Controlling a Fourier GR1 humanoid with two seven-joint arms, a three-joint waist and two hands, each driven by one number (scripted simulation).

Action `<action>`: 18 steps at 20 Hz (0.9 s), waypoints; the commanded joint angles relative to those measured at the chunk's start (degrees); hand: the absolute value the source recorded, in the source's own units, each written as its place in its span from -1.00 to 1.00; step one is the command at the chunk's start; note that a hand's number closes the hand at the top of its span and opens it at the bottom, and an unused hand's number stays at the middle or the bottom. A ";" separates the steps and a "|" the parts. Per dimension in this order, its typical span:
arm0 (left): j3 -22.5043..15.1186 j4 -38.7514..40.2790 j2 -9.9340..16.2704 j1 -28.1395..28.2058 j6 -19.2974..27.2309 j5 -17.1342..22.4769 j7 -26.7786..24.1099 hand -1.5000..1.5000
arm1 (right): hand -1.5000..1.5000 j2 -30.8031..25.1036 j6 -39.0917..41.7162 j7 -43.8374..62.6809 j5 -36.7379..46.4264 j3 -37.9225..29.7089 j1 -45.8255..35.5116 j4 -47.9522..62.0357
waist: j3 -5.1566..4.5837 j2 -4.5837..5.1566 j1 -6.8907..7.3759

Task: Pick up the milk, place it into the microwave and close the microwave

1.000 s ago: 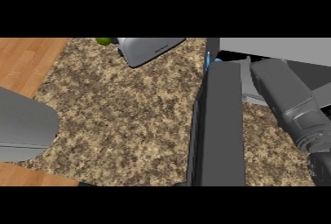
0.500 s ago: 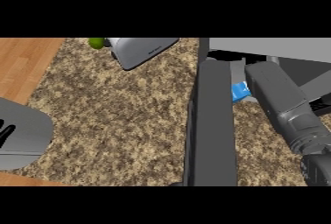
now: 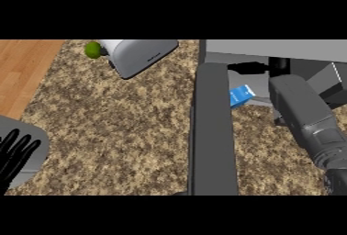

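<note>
One milk carton [image 3: 240, 96] beside door edge [image 3: 214, 133]

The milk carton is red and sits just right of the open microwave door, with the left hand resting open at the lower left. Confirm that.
Not quite: the milk carton is blue, as the head view shows. It does sit just right of the open microwave door, and the left hand rests open at lower left.

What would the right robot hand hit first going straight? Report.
Probably the microwave itself, at its opening; depth is unclear. The milk lies off that line.
</note>
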 commanded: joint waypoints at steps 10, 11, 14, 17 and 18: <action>-9.80 5.30 -2.79 1.28 -10.39 -7.60 -0.55 -1.00 | -1.00 4.53 23.27 -8.63 -7.16 -5.19 8.17 -0.86 | -0.11 -1.77 -3.89; -9.21 6.90 -3.18 0.41 -10.33 -9.44 -1.42 -1.00 | -1.00 5.07 25.96 -8.56 -8.01 -5.68 8.51 -0.93 | -0.15 -1.98 -4.39; -11.77 6.70 -3.89 -0.24 -10.38 -15.35 -5.76 -1.00 | -1.00 8.29 27.24 -11.06 -8.41 -5.14 12.85 -1.62 | -0.23 -2.61 -5.44; -12.94 8.93 -3.91 -0.20 -9.02 -20.42 -10.08 -1.00 | -1.00 11.70 28.51 -13.76 -8.54 -4.01 16.87 -3.29 | -0.28 -2.95 -6.08; -17.33 7.52 -3.91 -0.42 -5.24 -21.30 -8.92 -1.00 | -1.00 11.49 29.61 -15.04 -7.83 -3.09 19.55 -3.26 | -0.26 -2.98 -6.33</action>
